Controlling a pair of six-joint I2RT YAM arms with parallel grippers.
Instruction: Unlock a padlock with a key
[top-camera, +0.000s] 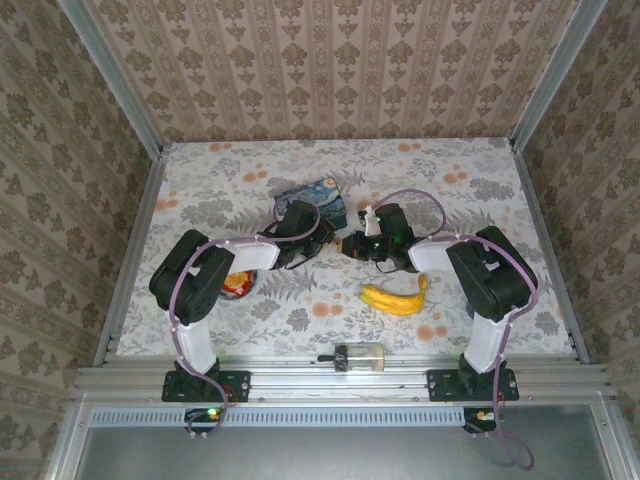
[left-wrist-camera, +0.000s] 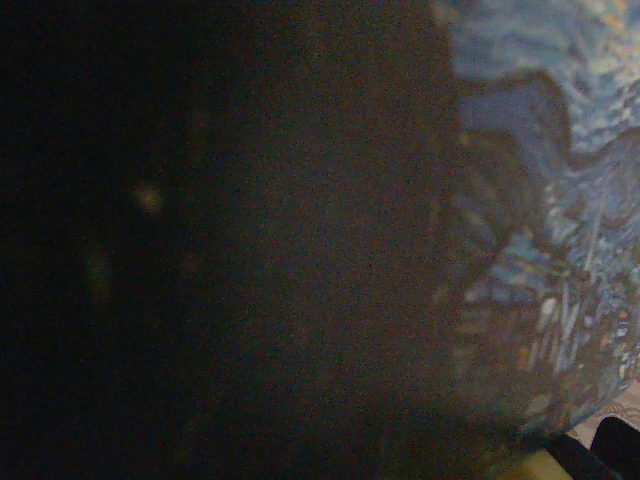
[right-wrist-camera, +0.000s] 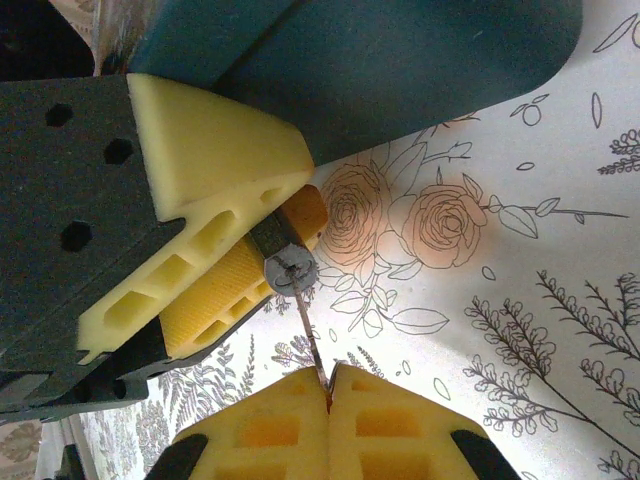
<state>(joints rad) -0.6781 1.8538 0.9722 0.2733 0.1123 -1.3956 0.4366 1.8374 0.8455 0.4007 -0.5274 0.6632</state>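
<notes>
Clear cylinder (top-camera: 360, 356), black-capped, on near-edge rail (top-camera: 290, 376): contents unreadable. Blue tin box (top-camera: 315, 195), mid-worktop (top-camera: 480, 200): contents hidden. Padlock (right-wrist-camera: 281, 250) beside it, clamped in left gripper (right-wrist-camera: 290, 215); right gripper (right-wrist-camera: 328, 385) pinches key (right-wrist-camera: 309, 338), blade meeting padlock.

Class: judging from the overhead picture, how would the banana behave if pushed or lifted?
The banana lies flat on its curve, so it would probably slide or pivot rather than roll. Unpeeled and yellow, it likely lifts stiffly but bruises if pinched.

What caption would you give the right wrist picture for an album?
The right hand pinches a thin key, tip at the tiny padlock clamped in the left hand, blue tin behind.
</notes>
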